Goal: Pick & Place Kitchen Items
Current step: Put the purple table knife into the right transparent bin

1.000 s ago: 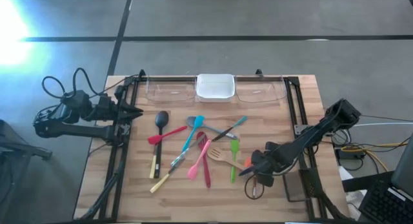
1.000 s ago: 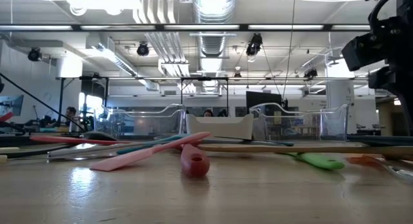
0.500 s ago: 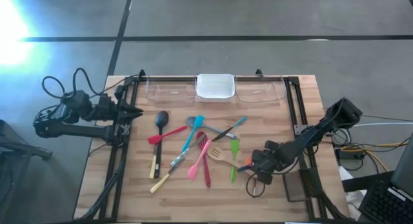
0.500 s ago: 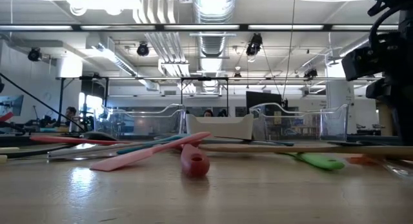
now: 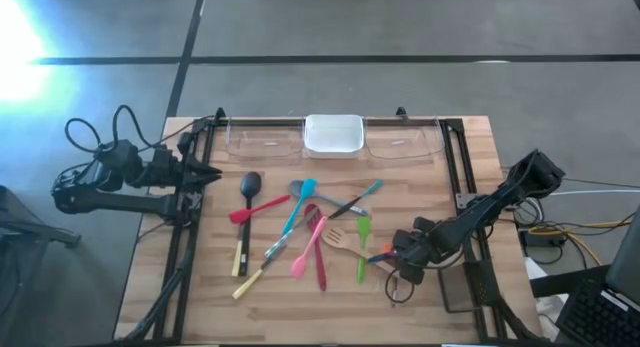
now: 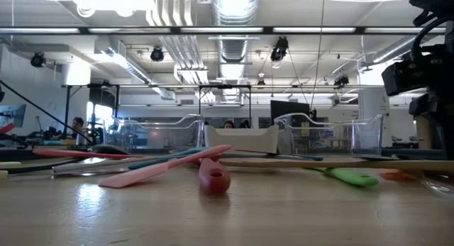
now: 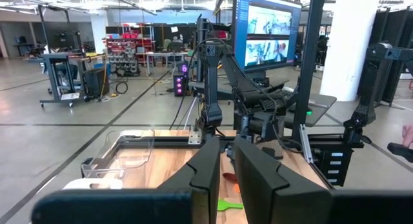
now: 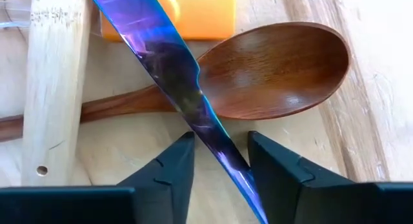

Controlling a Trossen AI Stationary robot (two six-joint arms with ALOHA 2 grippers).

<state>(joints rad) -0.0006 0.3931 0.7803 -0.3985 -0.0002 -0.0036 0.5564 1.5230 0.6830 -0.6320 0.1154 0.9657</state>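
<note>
Utensils [image 5: 305, 232] litter a wooden desk [image 5: 420, 177] (concrete floor around) — the right pincer [image 8: 218, 161] spread astride an iridescent blade [image 8: 168, 75]; the left pincer [image 7: 222, 175], slightly open, waits at the edge.

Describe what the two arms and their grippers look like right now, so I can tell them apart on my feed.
Both arms are dark, jointed and near-black. The left arm carries looping black cables near its base. The right arm is slimmer, with a boxy block at its shoulder. The left gripper and right gripper each have two matte black, wedge-shaped fingers, no markings.
</note>
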